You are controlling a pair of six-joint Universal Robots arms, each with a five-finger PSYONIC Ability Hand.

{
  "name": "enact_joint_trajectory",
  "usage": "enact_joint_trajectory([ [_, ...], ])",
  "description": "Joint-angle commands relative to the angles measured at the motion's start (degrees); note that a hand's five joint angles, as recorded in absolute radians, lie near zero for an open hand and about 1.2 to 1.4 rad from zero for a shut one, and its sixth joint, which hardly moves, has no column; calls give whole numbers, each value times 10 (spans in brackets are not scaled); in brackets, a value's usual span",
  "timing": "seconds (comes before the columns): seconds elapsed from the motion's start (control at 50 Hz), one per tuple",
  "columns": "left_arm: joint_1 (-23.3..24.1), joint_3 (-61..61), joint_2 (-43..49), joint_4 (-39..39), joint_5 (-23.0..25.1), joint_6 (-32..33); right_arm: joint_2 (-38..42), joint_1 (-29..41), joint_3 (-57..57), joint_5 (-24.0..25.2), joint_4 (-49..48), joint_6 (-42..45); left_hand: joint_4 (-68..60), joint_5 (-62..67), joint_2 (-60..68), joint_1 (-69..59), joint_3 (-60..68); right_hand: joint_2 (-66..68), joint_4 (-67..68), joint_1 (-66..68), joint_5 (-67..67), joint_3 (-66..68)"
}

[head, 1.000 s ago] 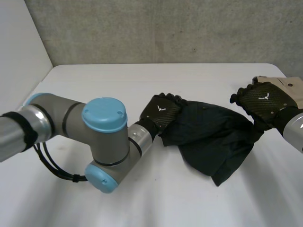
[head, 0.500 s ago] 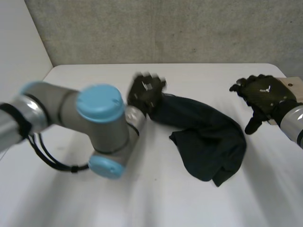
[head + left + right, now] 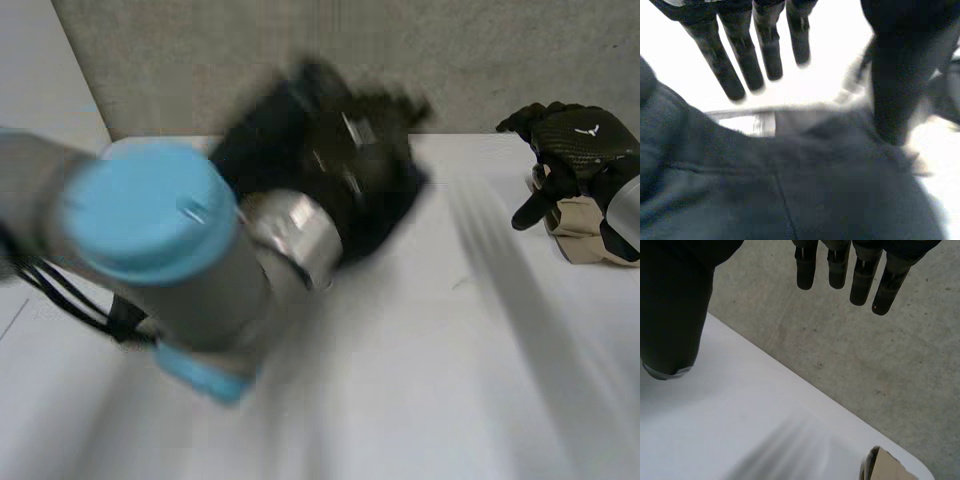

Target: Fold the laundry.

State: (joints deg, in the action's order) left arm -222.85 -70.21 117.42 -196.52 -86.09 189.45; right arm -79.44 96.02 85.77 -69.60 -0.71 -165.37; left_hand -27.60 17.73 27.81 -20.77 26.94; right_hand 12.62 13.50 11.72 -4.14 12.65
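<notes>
Lifting step: the left hand [image 3: 345,150] is up above the white table [image 3: 450,350] with the dark garment [image 3: 790,190] bunched about it. This looks like a shake-out before any fold is made.
Doing it well: I would find one hem or corner and take a firm pinch on it. Then let the cloth hang free so it opens under its own weight, and lay it down flat in the bare middle of the table. The right hand should come across to take a second corner, because one hand alone will leave it in a wad.
Left hand: its fingers [image 3: 742,65] are straight and spread, clear of the cloth. The thumb [image 3: 897,85] reaches down so that its tip touches a fold. The hand is half closed, not clenched.
Right hand [image 3: 580,150]: relaxed and empty, well apart from the garment, hovering over a tan cardboard box [image 3: 590,225] at the table's far right.
Garment look: near-black, soft and matte, heavily rumpled, with one straight seam showing.
Garment place: under the left palm, off the table.
</notes>
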Motion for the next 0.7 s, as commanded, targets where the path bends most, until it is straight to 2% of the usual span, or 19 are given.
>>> enact_joint_trajectory([
  [0.02,26,-63,28,132,114,8,17,1,-1,-5,0,11,176,-177,-178,108,-169,-26,-35,-17,41,-27],
  [0.06,24,-70,12,134,120,7,31,3,-5,-7,2,25,176,-177,-178,108,-169,-26,-35,-17,41,-27],
  [0.14,-4,-77,-47,134,98,1,38,7,-8,-11,2,55,176,-177,-178,108,-169,-26,-35,-17,41,-27],
  [0.16,-29,-83,-69,135,77,0,38,11,-9,-12,3,60,176,-177,-178,107,-169,-26,-35,-17,41,-27],
  [0.22,-63,-100,-96,137,42,0,38,36,-7,-12,5,77,174,-175,-176,106,-167,-26,-35,-17,41,-27],
  [0.24,-80,-123,-118,135,13,1,37,45,-5,-11,6,80,172,-173,-174,104,-166,-26,-35,-17,41,-27],
  [0.32,-106,-178,-162,133,-35,7,33,116,12,-10,18,98,167,-168,-169,99,-161,-26,-35,-17,41,-27],
  [0.4,-166,-272,-208,137,-84,8,33,170,32,-9,55,124,157,-158,-159,89,-150,-26,-35,-17,41,-27],
  [0.5,-207,-351,-231,139,-88,15,39,233,56,-17,71,168,150,-152,-152,82,-144,-26,-35,-17,41,-27],
  [0.56,-240,-394,-232,139,-89,47,49,267,68,-39,46,171,150,-152,-152,82,-144,-26,-35,-17,41,-27],
  [0.7,-324,-460,-224,127,-81,137,93,327,113,-119,-83,171,150,-152,-152,82,-144,-26,-35,-17,41,-27],
])
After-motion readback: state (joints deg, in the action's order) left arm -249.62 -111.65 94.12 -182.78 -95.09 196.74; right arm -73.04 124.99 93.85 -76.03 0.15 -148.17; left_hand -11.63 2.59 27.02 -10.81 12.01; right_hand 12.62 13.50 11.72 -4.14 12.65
